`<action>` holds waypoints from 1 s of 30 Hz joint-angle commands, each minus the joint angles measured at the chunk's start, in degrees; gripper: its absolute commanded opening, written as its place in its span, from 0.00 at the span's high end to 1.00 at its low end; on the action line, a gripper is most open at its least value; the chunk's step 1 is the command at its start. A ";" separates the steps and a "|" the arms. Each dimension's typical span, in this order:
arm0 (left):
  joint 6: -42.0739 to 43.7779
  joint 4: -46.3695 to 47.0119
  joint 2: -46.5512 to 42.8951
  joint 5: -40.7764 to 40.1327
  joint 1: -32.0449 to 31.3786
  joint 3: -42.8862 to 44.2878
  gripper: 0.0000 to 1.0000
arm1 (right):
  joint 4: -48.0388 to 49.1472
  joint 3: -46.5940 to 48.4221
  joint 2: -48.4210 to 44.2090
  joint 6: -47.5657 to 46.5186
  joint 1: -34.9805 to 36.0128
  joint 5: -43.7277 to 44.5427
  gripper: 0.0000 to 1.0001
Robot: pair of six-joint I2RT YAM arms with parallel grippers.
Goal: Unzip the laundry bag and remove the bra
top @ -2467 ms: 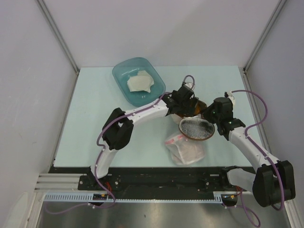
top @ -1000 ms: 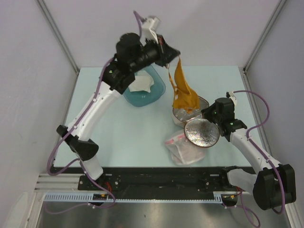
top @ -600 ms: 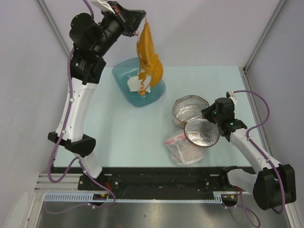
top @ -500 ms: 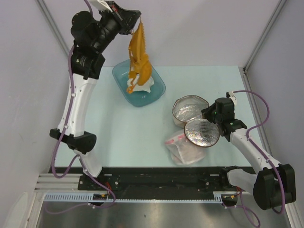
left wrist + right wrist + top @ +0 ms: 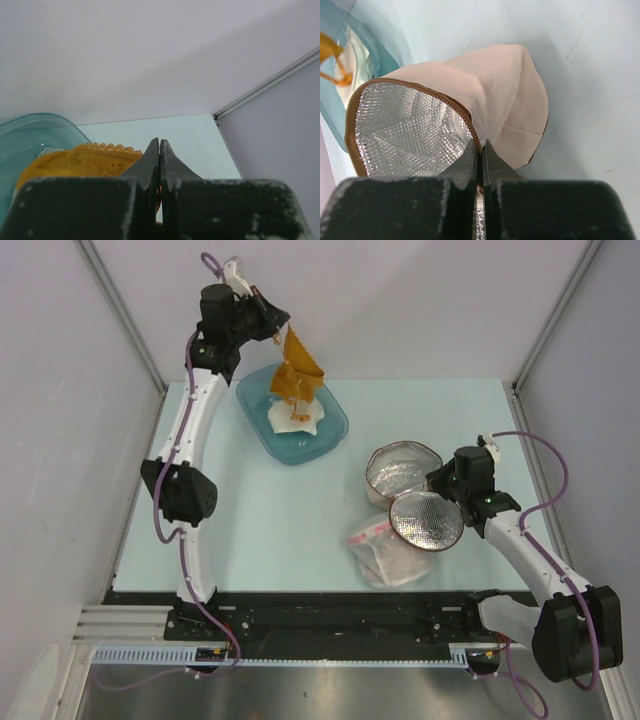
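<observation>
The laundry bag (image 5: 400,468) lies open right of the table's middle, its silvery lined lid (image 5: 425,522) folded toward me. My right gripper (image 5: 437,486) is shut on the bag's brown zip rim; in the right wrist view the gripper (image 5: 480,145) pinches that rim between the beige shell (image 5: 502,90) and the silver lining. The mustard-orange bra (image 5: 297,375) hangs from my left gripper (image 5: 277,322), which is shut on its top, high above the teal tub (image 5: 325,435). The bra's lower end reaches into the tub. In the left wrist view, lace of the bra (image 5: 85,157) shows beside the shut gripper (image 5: 159,143).
A white cloth (image 5: 300,420) lies in the teal tub at the back left. A clear plastic bag (image 5: 388,552) with a pink strip lies in front of the laundry bag. Grey walls close the table at the back and both sides.
My left arm has carried the bra out of the laundry bag, up and to the left, then lowered it over the teal tub. The right gripper has kept its hold on the bag's rim.
</observation>
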 commanded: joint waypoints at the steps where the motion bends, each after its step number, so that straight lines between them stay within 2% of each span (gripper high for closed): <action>1: -1.85 4.45 1.89 0.52 1.79 2.14 1.00 | 0.91 0.29 -0.54 -0.58 -0.36 1.10 1.00; 6: -0.97 5.41 4.10 -5.01 2.06 -3.03 1.00 | 0.82 0.29 -0.80 -0.49 -0.45 1.45 1.00; 13: -3.78 11.83 2.17 -9.66 2.15 -21.91 1.00 | 0.13 1.08 -4.75 -0.93 -2.29 0.75 1.00; 15: -3.43 11.23 3.30 -11.69 2.15 -23.26 0.97 | -1.37 1.78 -5.89 -1.72 -3.60 0.84 1.00; 16: -2.82 7.48 4.35 -12.83 2.06 -21.17 0.74 | -2.07 2.13 -6.94 -1.98 -4.31 1.62 1.00; 18: -0.80 1.23 9.42 -12.75 2.06 -15.73 0.41 | -3.57 3.54 -7.83 -3.12 -5.97 1.98 1.00; 19: -0.01 -5.41 10.76 -12.75 1.88 -9.35 0.21 | -3.57 3.80 -8.18 -3.39 -8.07 1.63 1.00; 20: 0.87 -7.65 11.91 -12.93 1.88 -7.02 0.13 | -3.57 4.59 -8.27 -3.74 -9.05 1.71 1.00; 21: 1.14 -9.33 11.40 -13.28 1.80 -5.70 0.09 | -3.48 5.03 -8.18 -4.26 -10.10 1.45 1.00; 23: 2.19 -8.39 7.81 -14.24 1.53 -9.00 0.01 | -2.52 5.82 -6.52 -4.79 -12.84 -0.04 1.00; 28: 4.64 -0.30 -8.96 -15.47 -0.74 -25.69 0.00 | 0.82 10.04 -1.07 -6.64 -17.32 1.71 1.00; 30: 5.79 -1.17 -12.06 -16.88 -2.24 -27.64 0.00 | 3.80 11.36 2.52 -6.12 -19.16 1.36 1.00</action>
